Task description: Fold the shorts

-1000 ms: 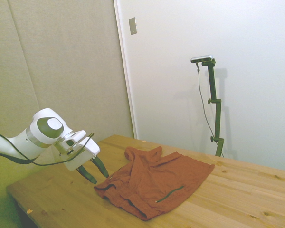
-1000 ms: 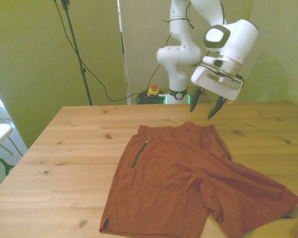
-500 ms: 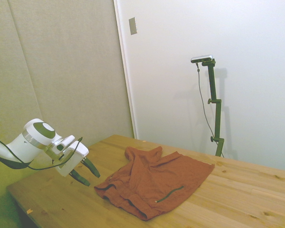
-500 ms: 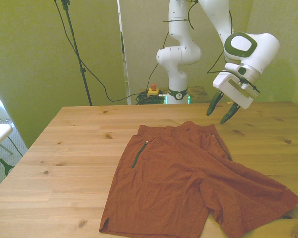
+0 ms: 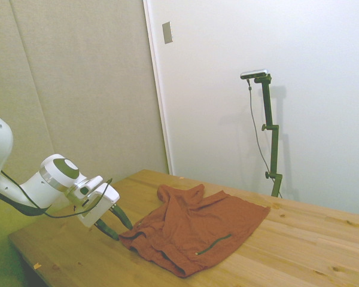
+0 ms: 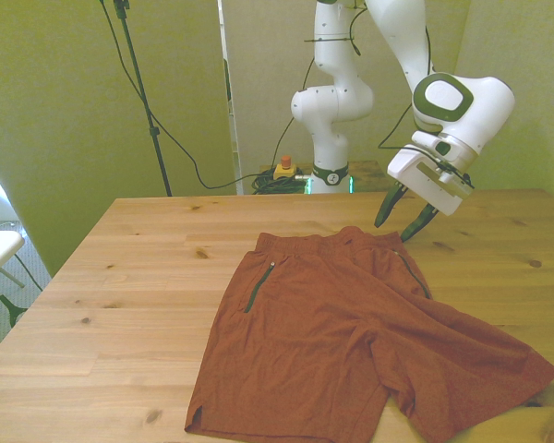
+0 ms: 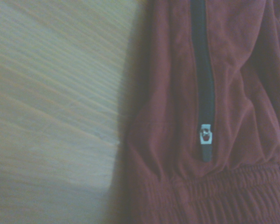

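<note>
**Shorts still unfolded, gripper lined up at the waistband corner**

So the folding hasn't really started, judging by how things lie. The shorts are spread out mostly flat on the table, waistband toward the far edge, both legs running to the near edge. The leg on the front view's right fans out toward the near right corner and is a bit rumpled where the two legs meet. No part of the cloth is doubled over in the front view; from the side view the shorts look bunched at the waistband end, with the far leg fanned out on the table, so it's not a perfectly neat start either.

The gripper hangs just above the table at the waistband corner on the front view's right, fingers spread apart and holding nothing. In the side view the gripper sits right beside the cloth's edge, tips close to the wood, and I can't tell whether they're touching fabric yet. The wrist view backs that up: the edge of the shorts against bare wood, the elastic waistband, and the dark pocket zip with its small pull.

My read: it's about to pinch that corner. Every fold is still left to do.
</note>
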Tool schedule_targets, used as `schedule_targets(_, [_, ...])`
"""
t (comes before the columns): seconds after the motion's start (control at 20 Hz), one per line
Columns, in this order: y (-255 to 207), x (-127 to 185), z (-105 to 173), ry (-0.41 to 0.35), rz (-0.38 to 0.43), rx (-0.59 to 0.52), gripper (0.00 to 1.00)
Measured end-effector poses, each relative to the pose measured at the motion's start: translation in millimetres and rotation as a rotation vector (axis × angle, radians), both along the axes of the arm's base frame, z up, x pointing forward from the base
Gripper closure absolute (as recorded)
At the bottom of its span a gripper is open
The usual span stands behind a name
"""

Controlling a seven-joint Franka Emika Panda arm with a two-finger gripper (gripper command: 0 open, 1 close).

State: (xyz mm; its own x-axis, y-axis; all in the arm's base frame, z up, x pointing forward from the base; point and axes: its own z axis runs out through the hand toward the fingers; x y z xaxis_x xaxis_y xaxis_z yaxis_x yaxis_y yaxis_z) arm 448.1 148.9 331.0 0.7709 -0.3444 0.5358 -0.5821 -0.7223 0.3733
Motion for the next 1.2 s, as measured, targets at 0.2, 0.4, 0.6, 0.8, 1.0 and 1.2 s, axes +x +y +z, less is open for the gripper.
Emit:
schedule_targets(0.2, [-12,6,-5,-0.001,-0.017,-0.005,1.00])
schedule_targets(0.4, [-12,7,-8,0.002,-0.019,-0.001,1.00])
schedule_targets(0.6, [-11,7,-11,0.004,-0.015,0.004,1.00])
schedule_targets(0.8, [-9,6,-13,0.004,-0.012,0.007,1.00])
schedule_targets(1.0, [-6,5,-13,0.002,-0.004,0.012,1.00])
schedule_targets(1.2, [-5,2,-6,-0.013,-0.001,0.012,1.00])
